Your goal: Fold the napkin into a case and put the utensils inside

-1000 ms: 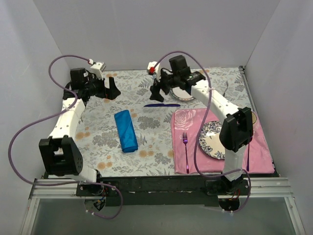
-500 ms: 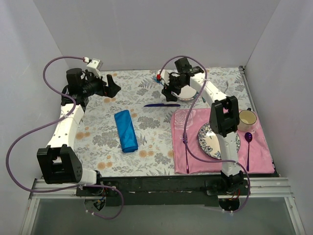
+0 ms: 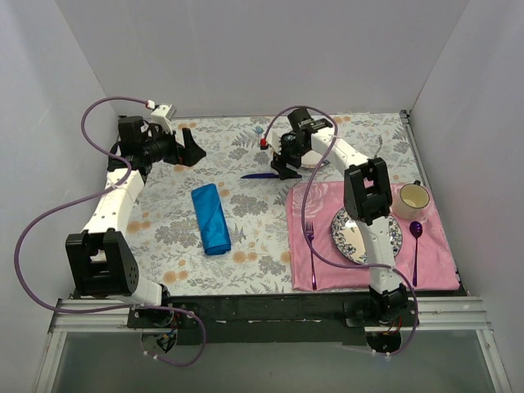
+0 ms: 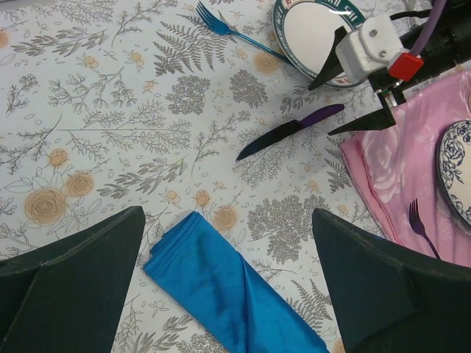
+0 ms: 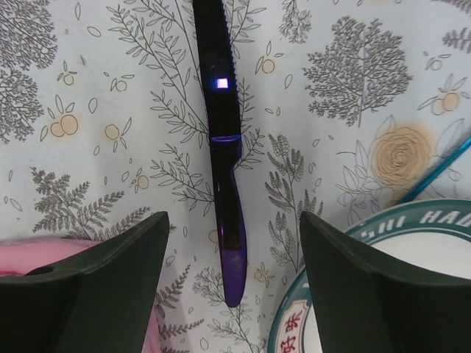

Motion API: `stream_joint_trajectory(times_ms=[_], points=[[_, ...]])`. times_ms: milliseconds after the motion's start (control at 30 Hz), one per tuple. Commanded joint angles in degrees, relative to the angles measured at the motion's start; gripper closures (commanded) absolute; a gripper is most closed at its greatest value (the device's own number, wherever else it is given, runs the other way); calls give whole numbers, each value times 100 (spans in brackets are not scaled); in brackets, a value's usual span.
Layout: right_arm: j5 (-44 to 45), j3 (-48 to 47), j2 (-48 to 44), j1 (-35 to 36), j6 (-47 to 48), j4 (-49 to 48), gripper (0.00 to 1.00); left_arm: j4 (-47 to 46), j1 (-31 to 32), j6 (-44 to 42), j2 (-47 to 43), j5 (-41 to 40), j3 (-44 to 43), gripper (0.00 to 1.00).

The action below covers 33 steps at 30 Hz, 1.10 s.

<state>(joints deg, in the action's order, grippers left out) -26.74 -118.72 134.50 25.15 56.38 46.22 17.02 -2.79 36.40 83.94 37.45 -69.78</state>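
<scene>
The folded blue napkin (image 4: 235, 294) lies on the floral tablecloth (image 4: 110, 110) well below the spread fingers of the left gripper (image 4: 228, 213). Beyond it, the parted fingers of the right gripper (image 4: 320, 110) flank the dark purple knife (image 4: 291, 131) at its handle.

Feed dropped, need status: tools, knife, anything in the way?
Left tool open, empty. Right tool open, straddling knife. Napkin folded, fork by far plate. Nothing in the way.

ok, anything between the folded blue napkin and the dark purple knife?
Nothing. Only bare floral tablecloth separates the napkin from the knife. The left wrist view shows it best, and the top view agrees.
</scene>
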Motion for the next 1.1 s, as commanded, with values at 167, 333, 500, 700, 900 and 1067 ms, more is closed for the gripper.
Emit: stream_joint_trajectory(times_ms=[167, 333, 500, 700, 900, 1067], points=[[55, 33, 323, 43, 251, -358, 30, 188, -11, -89, 70, 96, -80, 2], [125, 243, 384, 192, 470, -412, 53, 214, -3, -125, 96, 17, -89, 2], [442, 349, 454, 517, 488, -692, 68, 232, -11, -142, 131, -62, -97, 2], [679, 358, 586, 833, 497, -816, 92, 390, -11, -274, 210, -185, -246, 2], [653, 349, 464, 904, 208, -842, 99, 408, -11, -222, 184, -274, -221, 2], [451, 341, 147, 904, -136, -983, 99, 258, -11, 59, 158, -230, -98, 2]])
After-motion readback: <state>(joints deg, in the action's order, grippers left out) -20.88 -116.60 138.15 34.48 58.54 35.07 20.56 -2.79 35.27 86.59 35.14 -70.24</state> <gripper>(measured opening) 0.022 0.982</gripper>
